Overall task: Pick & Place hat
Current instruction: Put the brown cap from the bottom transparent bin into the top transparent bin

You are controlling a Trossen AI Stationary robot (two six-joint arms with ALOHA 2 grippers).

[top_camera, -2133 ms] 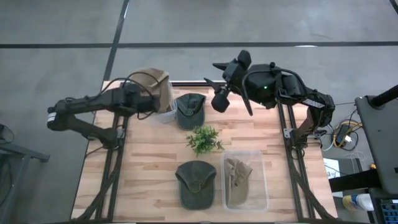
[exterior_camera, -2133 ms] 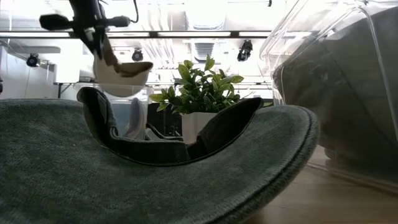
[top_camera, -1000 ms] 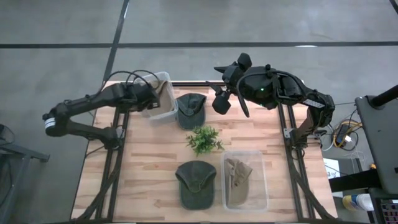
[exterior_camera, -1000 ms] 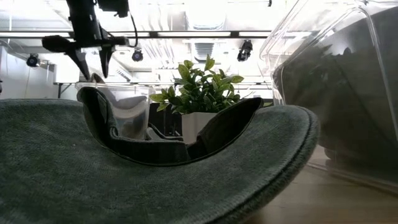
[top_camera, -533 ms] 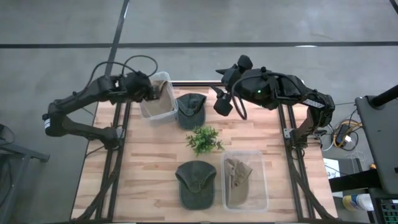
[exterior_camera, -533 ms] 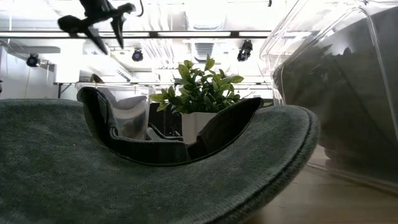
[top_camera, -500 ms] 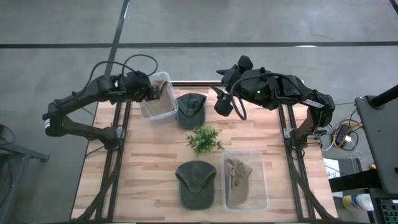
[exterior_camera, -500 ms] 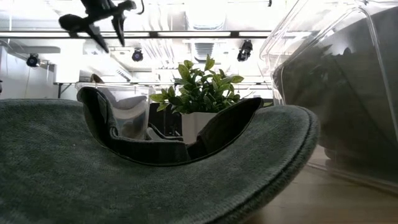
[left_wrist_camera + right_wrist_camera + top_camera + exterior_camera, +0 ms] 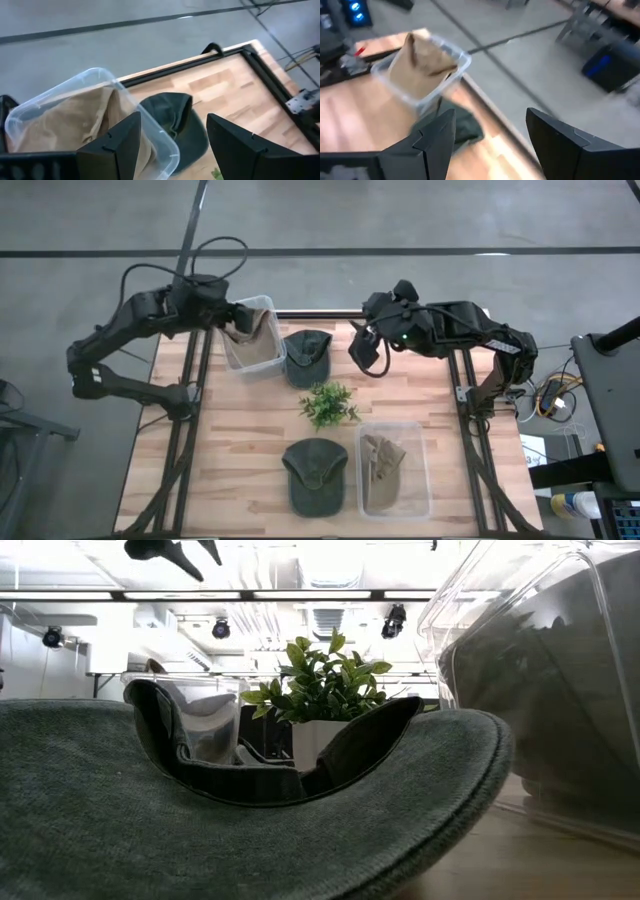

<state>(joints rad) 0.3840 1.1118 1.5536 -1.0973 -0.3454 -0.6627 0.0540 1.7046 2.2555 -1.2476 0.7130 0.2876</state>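
Tan hat [image 9: 256,338] sits crumpled in clear bin [image 9: 231,352] at table's far left corner. Left gripper [image 9: 232,315] above bin, fingers spread, empty. Right gripper [image 9: 362,352] spread, empty, near dark green cap [image 9: 305,356]. Fabric looks light, floppy; stiffer brim likely the best hold.

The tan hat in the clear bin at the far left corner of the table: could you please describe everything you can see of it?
The tan hat looks like soft, crumpled beige fabric. It sits inside a clear plastic bin at the table's far left corner, filling most of it, with one folded edge rising above the rim on the side away from the dark green cap. It touches only the bin. The left gripper is open just beside the bin, holding nothing. No brim or stitching can be made out.
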